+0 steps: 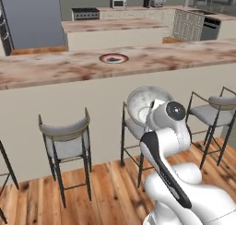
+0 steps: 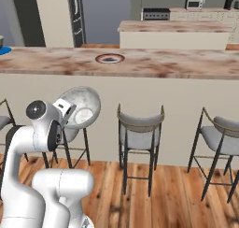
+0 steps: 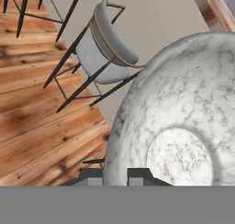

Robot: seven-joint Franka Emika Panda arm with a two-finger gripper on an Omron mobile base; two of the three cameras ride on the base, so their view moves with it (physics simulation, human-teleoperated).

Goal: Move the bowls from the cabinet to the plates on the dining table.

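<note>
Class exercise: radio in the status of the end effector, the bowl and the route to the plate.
End effector shut on bowl, carried tipped on its side. Red-rimmed plate bare on dining table. Bar stools stand below the table edge.

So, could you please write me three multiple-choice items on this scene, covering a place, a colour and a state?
1. Where is the red-rimmed plate?
A. on the dining table
B. on a stool
C. on the floor

2. What colour are the stool seats?
A. green
B. grey
C. red

3. What is the tool doing?
A. hanging open
B. shut on a cup
C. shut on the bowl

Answers:
1 A, it lies on the marble top.
2 B, the cushions are grey.
3 C, the bowl rides tilted at the wrist.
</note>
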